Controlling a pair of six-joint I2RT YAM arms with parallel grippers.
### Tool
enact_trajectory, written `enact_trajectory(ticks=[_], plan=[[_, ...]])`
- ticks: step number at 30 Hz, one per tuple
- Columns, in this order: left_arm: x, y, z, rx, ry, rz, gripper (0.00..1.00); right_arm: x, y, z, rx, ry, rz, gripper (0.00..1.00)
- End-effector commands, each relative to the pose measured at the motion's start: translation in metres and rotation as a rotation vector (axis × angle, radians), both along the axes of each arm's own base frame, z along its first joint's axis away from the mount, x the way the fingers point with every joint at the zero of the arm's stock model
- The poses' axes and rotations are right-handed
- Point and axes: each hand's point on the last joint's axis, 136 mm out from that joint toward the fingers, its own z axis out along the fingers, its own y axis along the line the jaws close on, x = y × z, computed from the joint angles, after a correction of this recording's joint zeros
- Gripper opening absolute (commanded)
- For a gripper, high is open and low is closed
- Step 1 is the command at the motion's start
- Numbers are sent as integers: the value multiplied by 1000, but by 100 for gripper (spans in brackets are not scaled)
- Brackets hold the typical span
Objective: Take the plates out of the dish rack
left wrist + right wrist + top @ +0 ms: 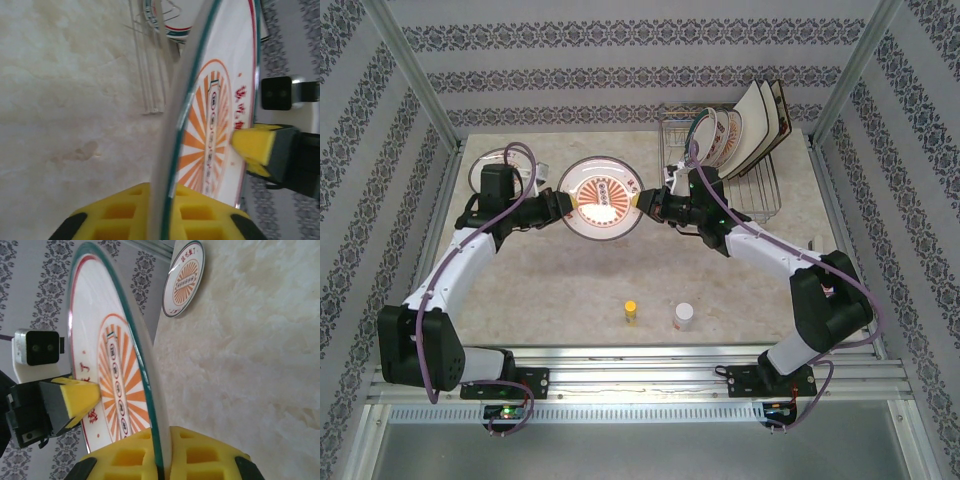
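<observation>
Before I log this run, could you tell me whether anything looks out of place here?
Nothing is spilled or broken. The one oddity: the left hand and right hand both grip one plate at opposite rims.

A round orange-centred plate [602, 197] is held flat in mid-air; more plates [758, 122] stand upright in the dish rack [756, 192].

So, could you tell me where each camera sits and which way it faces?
Top external: above and behind the robot, looking down on the table, dish rack, left arm and right arm.
Left wrist: behind the left pincer, facing right along the held plate; own yellow fingers below.
Right wrist: behind the right pincer, facing left along that plate; own yellow fingers below.
Shared: all three show the plate; each wrist view shows the opposite pincer's finger.
</observation>
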Motion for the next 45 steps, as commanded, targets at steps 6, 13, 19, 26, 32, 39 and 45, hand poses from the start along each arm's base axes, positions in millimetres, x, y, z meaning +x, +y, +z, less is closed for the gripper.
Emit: enact_trajectory(ticks=[6, 13, 19, 26, 32, 39, 45], plan=[[8, 0, 0, -12, -22, -12, 0, 4, 14, 34, 33, -85, 34, 0], [23, 17, 8, -81, -36, 78, 0, 5, 4, 29, -132, -67, 21, 98], [40, 57, 18, -160, -43, 230, 0, 4, -60, 26, -563, -48, -99, 98], [68, 135, 10, -206, -39, 540, 0, -12, -158, 32, -935, -12, -234, 98], [95, 192, -4, -182, -13, 713, 0, -41, -200, 32, -1078, 29, -240, 98], [123, 247, -29, -212, 21, 876, 0, -61, -229, 14, -1138, 100, -255, 98], [155, 269, -42, -239, 24, 905, 0, -59, -232, 2, -1129, 126, -240, 98]])
